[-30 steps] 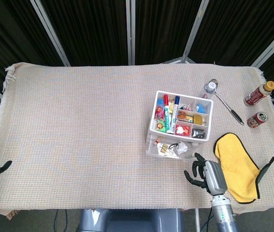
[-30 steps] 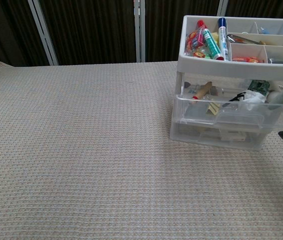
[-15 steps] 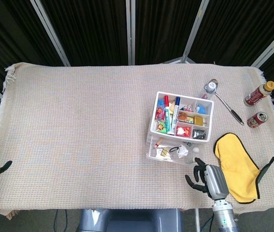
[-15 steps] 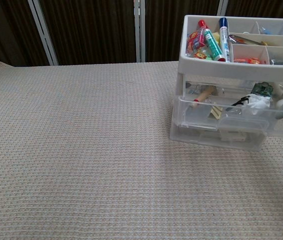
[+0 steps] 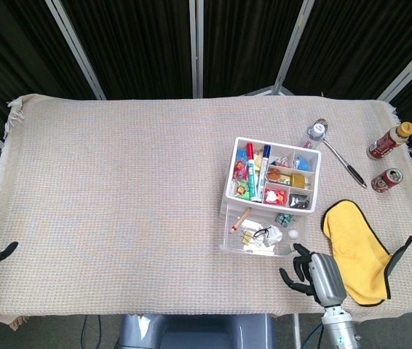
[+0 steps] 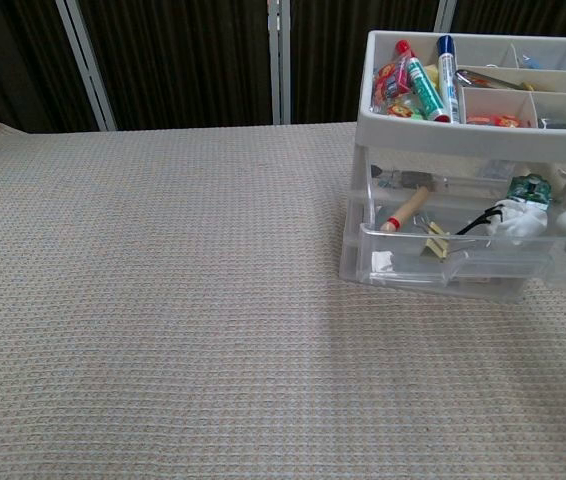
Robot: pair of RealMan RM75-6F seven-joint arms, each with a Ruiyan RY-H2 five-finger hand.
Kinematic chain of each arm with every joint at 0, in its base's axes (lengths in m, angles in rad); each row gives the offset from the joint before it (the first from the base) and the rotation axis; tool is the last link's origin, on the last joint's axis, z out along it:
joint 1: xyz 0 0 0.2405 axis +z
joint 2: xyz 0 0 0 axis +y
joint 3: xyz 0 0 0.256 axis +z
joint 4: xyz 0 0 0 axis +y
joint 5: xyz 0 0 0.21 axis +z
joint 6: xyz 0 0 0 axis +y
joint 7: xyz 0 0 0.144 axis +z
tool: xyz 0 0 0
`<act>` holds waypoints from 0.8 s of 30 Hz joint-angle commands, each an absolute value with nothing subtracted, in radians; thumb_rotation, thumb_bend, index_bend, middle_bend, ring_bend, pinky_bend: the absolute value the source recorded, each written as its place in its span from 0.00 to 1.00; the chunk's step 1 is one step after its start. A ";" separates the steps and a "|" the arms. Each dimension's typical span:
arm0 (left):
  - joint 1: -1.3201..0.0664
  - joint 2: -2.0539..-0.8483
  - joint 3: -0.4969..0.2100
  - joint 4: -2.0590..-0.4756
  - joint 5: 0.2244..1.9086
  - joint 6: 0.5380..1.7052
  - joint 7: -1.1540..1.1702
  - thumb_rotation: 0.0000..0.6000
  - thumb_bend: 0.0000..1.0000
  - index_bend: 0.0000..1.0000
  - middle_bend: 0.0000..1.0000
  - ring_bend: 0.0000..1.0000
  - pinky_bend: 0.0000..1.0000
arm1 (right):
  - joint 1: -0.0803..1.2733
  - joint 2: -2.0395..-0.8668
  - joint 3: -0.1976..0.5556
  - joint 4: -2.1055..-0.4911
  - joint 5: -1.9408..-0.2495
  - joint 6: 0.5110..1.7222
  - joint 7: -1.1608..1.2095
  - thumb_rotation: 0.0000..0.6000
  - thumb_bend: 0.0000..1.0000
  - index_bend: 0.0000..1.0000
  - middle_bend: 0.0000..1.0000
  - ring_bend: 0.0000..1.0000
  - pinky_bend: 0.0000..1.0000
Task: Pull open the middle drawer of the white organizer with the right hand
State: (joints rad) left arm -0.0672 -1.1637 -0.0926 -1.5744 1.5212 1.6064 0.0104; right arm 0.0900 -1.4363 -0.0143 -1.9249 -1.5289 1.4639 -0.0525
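Woven tablecloth (image 5: 119, 182), dark curtains behind. Middle drawer (image 5: 258, 238) of the white organizer (image 5: 273, 174) juts toward me, just ahead-left of my right hand (image 5: 315, 270) — fingers curled, can't tell if they hold its front edge. Pull axis runs straight back to me.

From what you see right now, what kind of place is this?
Probably a lab setup for robot recordings: a cloth-covered table, black folding screens behind it, and a white organizer of stationery.
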 commanded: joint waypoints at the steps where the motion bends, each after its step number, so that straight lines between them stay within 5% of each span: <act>1: -0.067 -1.164 -0.093 -1.574 1.521 1.606 0.011 1.00 0.04 0.00 0.00 0.00 0.00 | 0.089 -1.436 -0.015 -1.924 -1.534 1.465 -0.048 1.00 0.22 0.44 0.79 0.83 0.65; 10: -0.067 -1.163 -0.094 -1.575 1.518 1.606 0.009 1.00 0.04 0.00 0.00 0.00 0.00 | 0.080 -1.429 -0.021 -1.926 -1.558 1.474 -0.028 1.00 0.18 0.28 0.79 0.83 0.65; 24: -0.066 -1.164 -0.096 -1.575 1.517 1.609 0.011 1.00 0.04 0.00 0.00 0.00 0.00 | 0.064 -1.372 -0.015 -2.013 -1.664 1.539 -0.070 1.00 0.14 0.28 0.80 0.83 0.65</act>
